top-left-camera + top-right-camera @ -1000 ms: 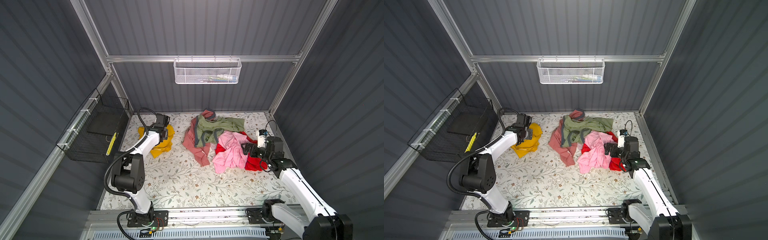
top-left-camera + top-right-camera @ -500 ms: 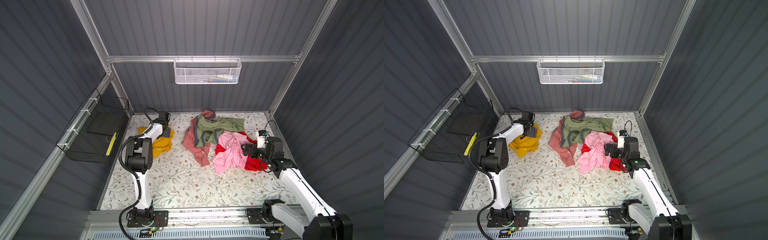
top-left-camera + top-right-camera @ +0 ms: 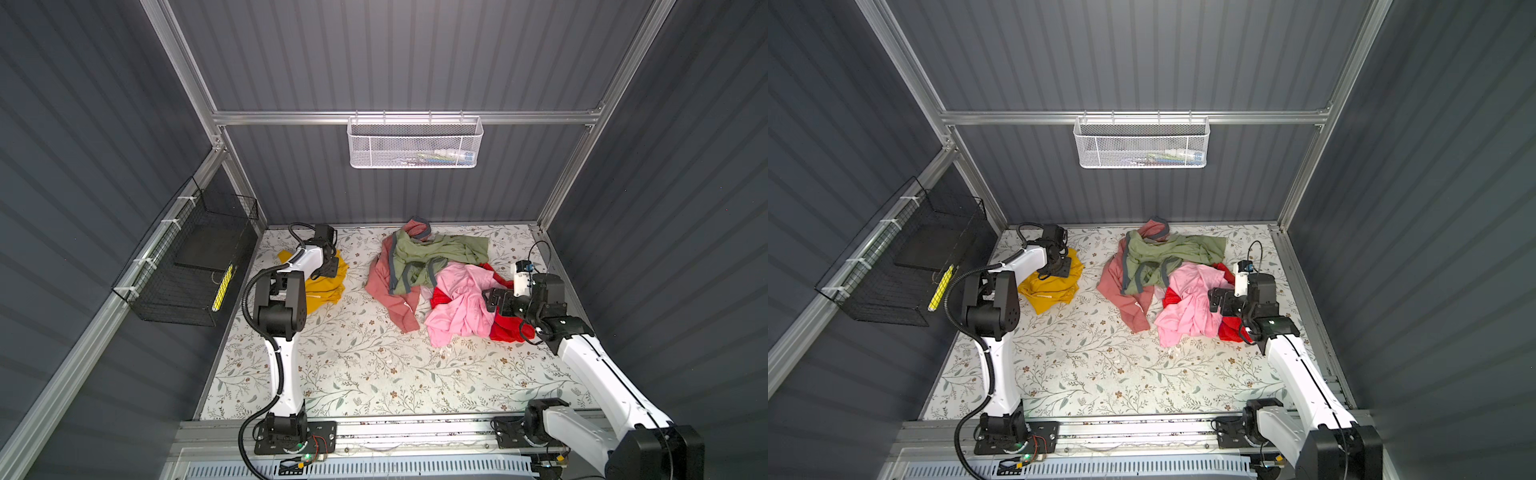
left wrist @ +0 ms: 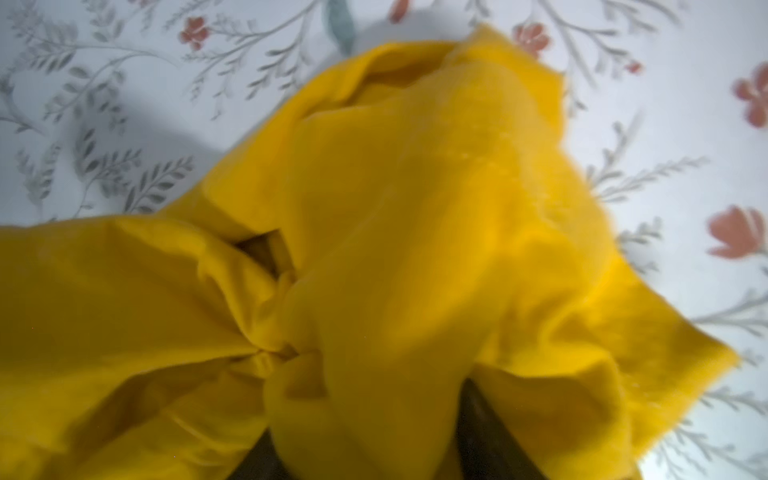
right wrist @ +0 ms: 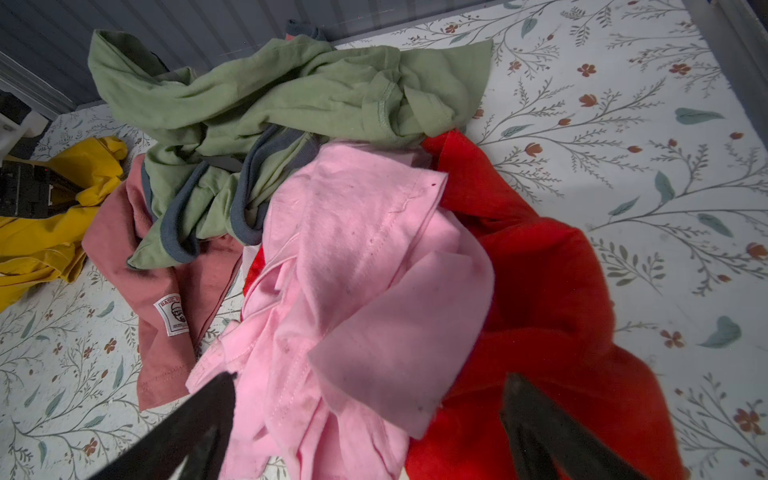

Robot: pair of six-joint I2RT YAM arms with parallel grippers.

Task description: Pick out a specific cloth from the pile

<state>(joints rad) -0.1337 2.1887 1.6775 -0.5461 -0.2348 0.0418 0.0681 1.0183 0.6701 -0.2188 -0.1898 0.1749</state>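
Left fingers [image 4: 486, 440] have closed onto the cloth [image 4: 395, 249]; right fingers [image 5: 536, 428] stay spread.

lab robot cell: aluminium frame [image 3: 270, 117], grey walls [image 3: 395, 54]

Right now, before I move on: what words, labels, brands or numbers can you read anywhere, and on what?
"BASIC", the rest of that line cut off: white patch on the salmon-pink shirt; its smaller lines are too small to read.
Items in the white mesh basket: print too small to read.
Nothing else readable.
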